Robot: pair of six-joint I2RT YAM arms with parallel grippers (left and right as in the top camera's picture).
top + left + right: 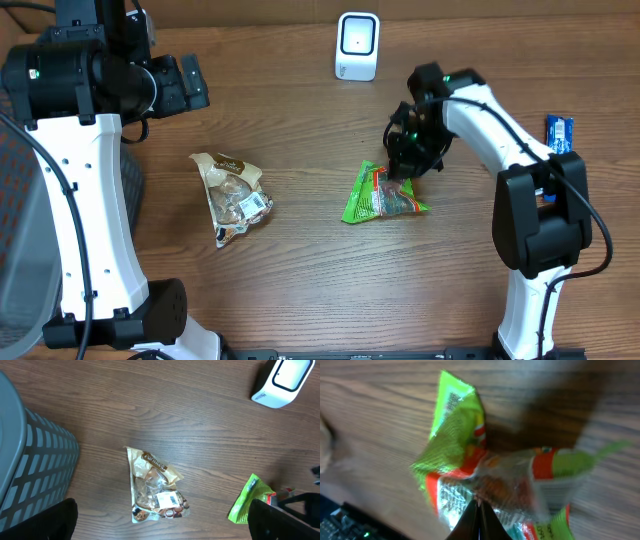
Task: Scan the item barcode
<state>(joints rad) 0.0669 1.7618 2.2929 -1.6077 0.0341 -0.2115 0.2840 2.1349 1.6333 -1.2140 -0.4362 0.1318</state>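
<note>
- Green snack bag (383,194) flat on the wooden table (300,290), near the middle, at about 6 o'clock from the white scanner (357,45) and well apart from it.
- Pinched at its 12 o'clock edge by the right gripper (397,176), fingers squeezed tight together on the crinkly wrap.
- Seen close up from the right wrist: same bag (455,445) scrunched and a bit blurry, with green, orange and a clear part; dark gripper tips (479,510) meeting in one point on it.
- Left gripper (160,527) high up at 10 o'clock of the table, fingers spread wide, one at each bottom corner of its own view, holding nothing.
- Brown snack bag (232,195) lying at 9 o'clock from the green one, well apart, white label with black lines facing up at its 5 o'clock end.
- Grey basket (30,460) with a grid wall at 9 o'clock of the brown bag.
- Blue packet (559,133) at 3 o'clock, by the right arm, near the table edge.
</note>
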